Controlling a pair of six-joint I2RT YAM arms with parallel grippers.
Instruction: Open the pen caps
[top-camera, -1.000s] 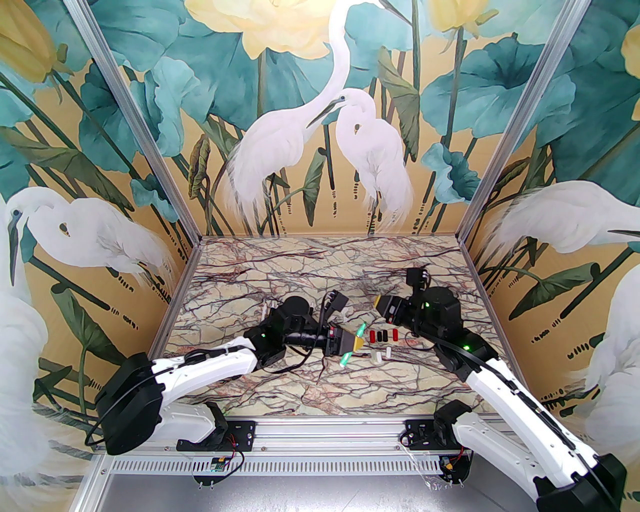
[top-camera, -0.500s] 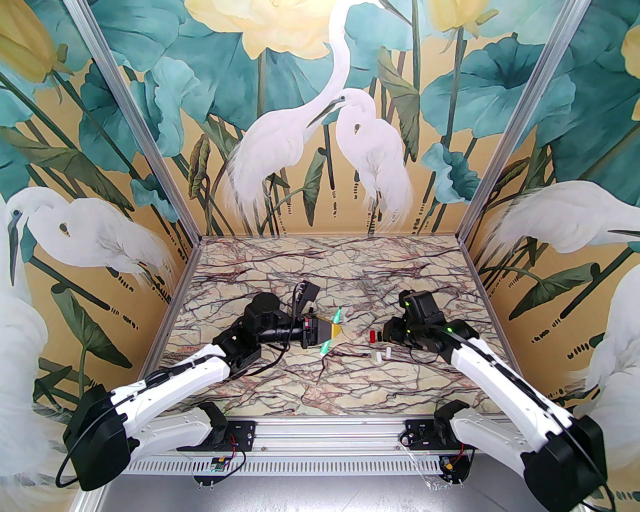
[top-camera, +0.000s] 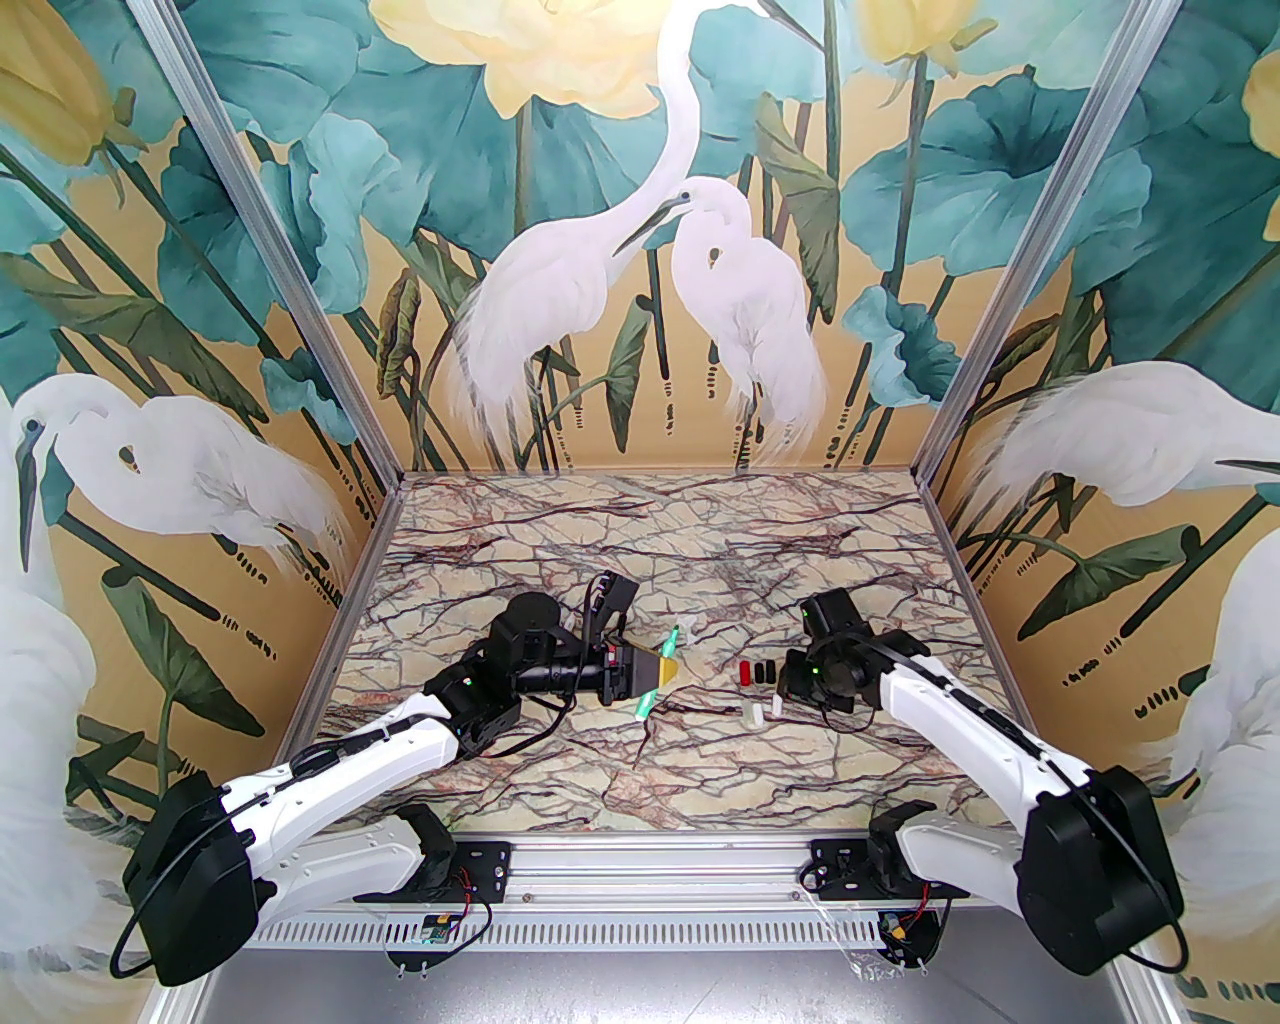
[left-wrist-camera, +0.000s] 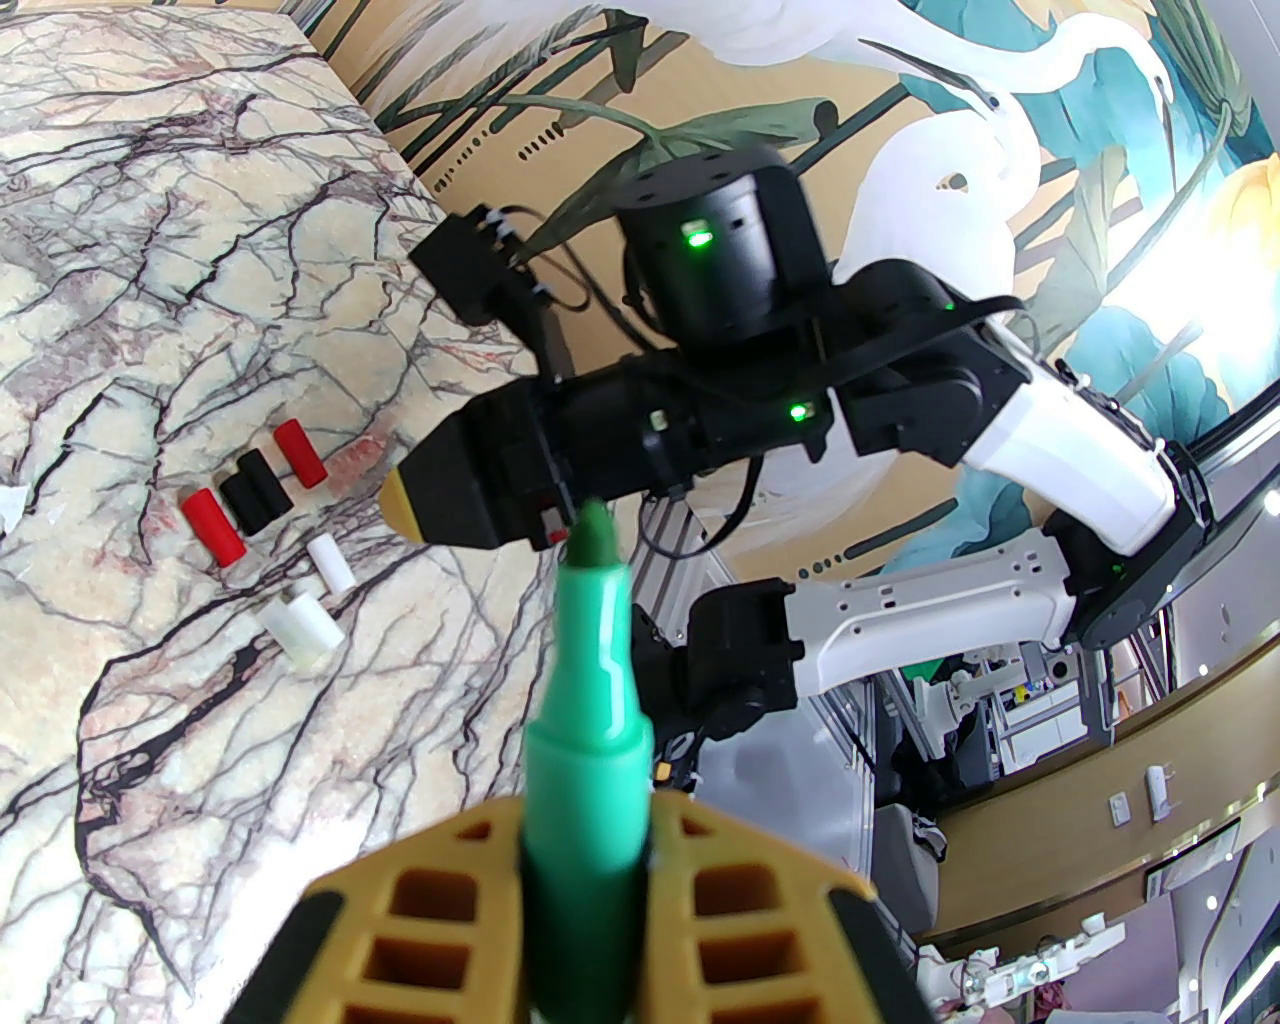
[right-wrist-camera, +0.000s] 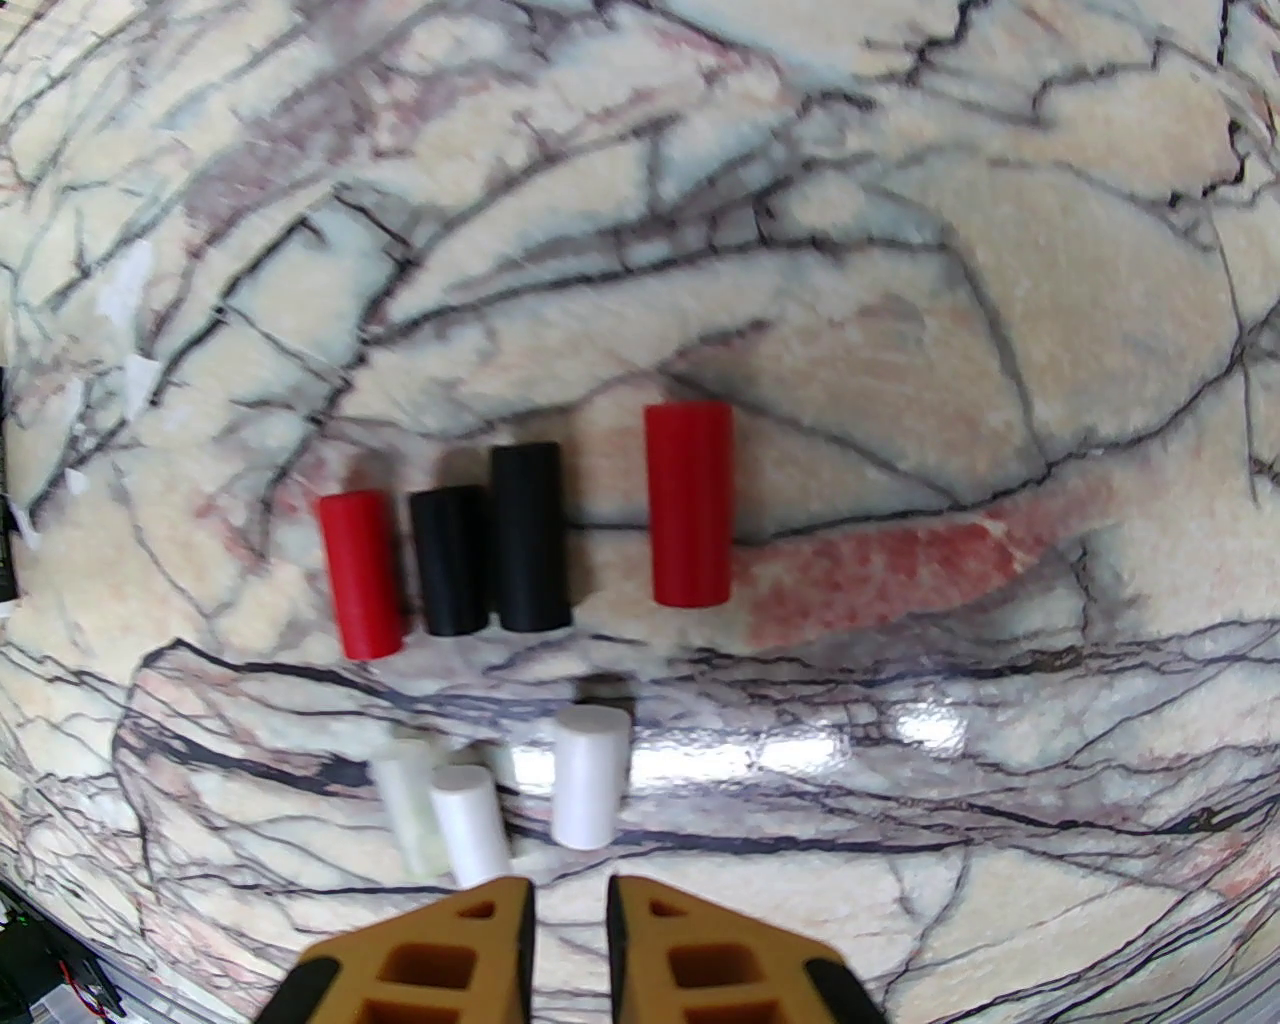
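My left gripper (top-camera: 668, 672) is shut on a green pen (top-camera: 655, 683), held across its fingers above the table's middle. In the left wrist view the green pen (left-wrist-camera: 590, 640) sticks out of the left gripper (left-wrist-camera: 585, 850) with its dark green tip bare. Several pen caps lie on the marble: two red (right-wrist-camera: 688, 505) and two black (right-wrist-camera: 530, 535) in a row, with white ones (right-wrist-camera: 590, 775) in front of them. My right gripper (right-wrist-camera: 568, 900) hovers just near of the white caps, slightly open with nothing between its fingers. From above, the red cap (top-camera: 745, 673) lies just left of the right wrist.
The marble table (top-camera: 640, 560) is enclosed by painted walls on three sides, and an aluminium rail (top-camera: 640, 860) runs along the near edge. Small white scraps (right-wrist-camera: 128, 285) lie left of the caps. The two arms face each other across the middle.
My left gripper has drawn back to the left with the green pen. The right arm has dropped from its raised pose and now points down over the caps.
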